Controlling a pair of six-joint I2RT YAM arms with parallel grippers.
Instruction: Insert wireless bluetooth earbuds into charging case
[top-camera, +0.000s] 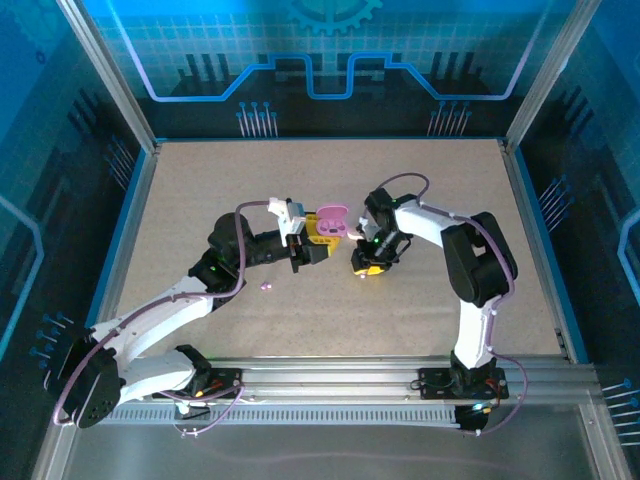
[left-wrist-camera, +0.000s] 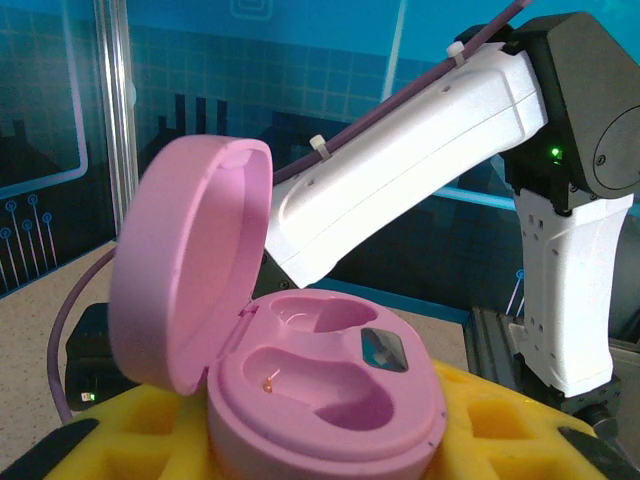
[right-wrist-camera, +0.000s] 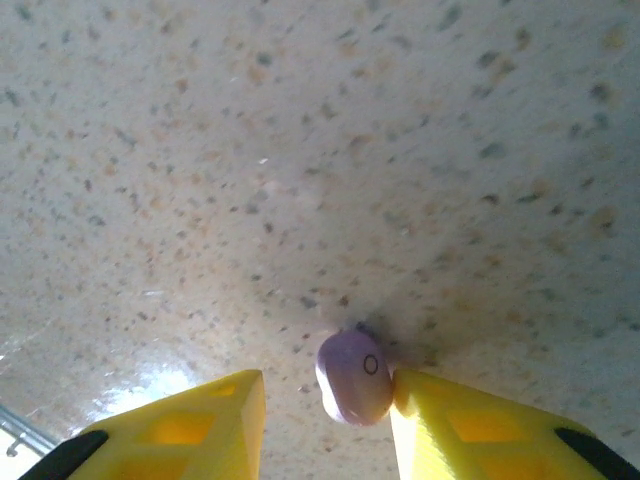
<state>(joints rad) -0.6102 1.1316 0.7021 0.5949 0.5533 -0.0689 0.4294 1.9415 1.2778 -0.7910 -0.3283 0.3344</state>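
Our right gripper (right-wrist-camera: 328, 392) straddles the pale purple earbud (right-wrist-camera: 353, 378) on the table (right-wrist-camera: 300, 150), jaws apart, one finger touching it, its long axis lying along the fingers. Beyond, leftward, our left gripper (top-camera: 316, 243) clamps the open, empty pink case (top-camera: 331, 220).

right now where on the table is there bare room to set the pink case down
Bare: the far strip of table behind both grippers, and the near patch between the arms. Crowded: the centre, where the left gripper holds the open pink case, the right gripper straddles a purple earbud, and a loose earbud lies beside them.
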